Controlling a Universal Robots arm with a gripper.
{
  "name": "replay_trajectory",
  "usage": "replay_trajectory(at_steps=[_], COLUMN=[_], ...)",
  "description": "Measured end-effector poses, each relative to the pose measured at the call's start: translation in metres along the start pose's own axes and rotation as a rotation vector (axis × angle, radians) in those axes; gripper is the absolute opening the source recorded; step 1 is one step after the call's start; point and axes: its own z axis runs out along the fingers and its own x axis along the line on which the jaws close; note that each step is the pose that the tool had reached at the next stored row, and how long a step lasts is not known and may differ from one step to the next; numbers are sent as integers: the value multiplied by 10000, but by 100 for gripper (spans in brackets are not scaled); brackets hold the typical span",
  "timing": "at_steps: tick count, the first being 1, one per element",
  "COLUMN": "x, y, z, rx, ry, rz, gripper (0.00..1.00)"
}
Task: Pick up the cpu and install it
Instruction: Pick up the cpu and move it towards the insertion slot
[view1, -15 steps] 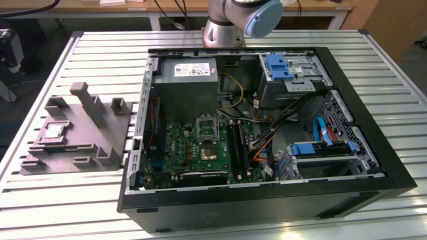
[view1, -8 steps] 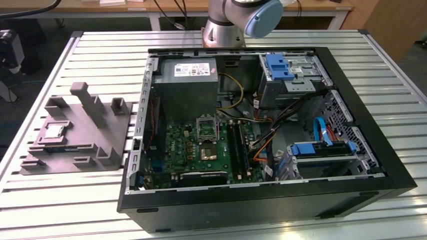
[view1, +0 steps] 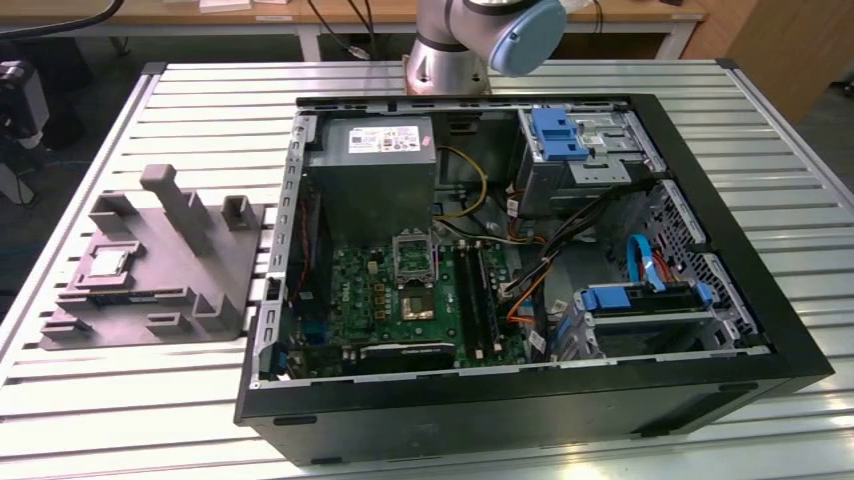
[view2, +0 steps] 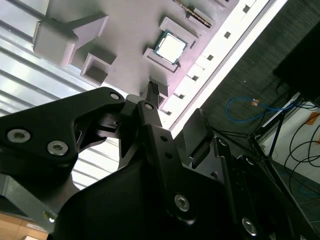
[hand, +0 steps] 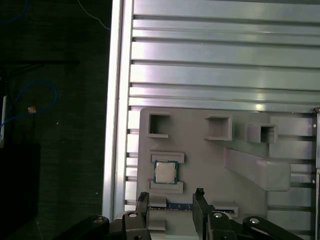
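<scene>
Black two-finger gripper (hand: 171, 195): spread apart, pinching nothing. Hovering over one edge of the grey moulded plastic tray (hand: 200, 160) in the first wrist view. Just past the gap between the fingertips (hand: 199, 193) and roughly in line with it: small flat square cpu (hand: 165, 172), silvery-grey metal top, darker rim. Lying flat in a shallow seat on the tray, bracketed by two low raised lips (one on each of two opposite sides), apart from both fingers. In the second wrist view, same cpu (view2: 171, 46) beyond the gripper (view2: 175, 102), not touched.

In the exterior view, cpu (view1: 104, 263) at the part of the tray (view1: 147, 305) toward the exterior view's left, near the upright grey posts (view1: 174, 205). Tray resting on a silvery slatted aluminium table (view1: 134, 400), just beside a large open black computer case (view1: 534, 420), on the exterior view's left of it. Inside the case: green motherboard (view1: 400, 300), big grey metal box with white label (view1: 380, 170) beyond it, blue plastic drive brackets (view1: 557, 135) toward the exterior view's right. Silver-and-blue robot arm joint (view1: 467, 40) at the table's far edge, behind the case. Off the table edge in the first wrist view: dark floor (hand: 60, 175) with a looped blue cable (hand: 30, 95).
</scene>
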Motion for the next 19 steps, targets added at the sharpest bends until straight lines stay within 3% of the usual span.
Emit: replay_trajectory(at_steps=[12, 19], x=[2, 1], y=[-72, -74], z=[162, 169], rx=[2, -1], ry=[2, 3], rz=[3, 1], gripper=[47, 47])
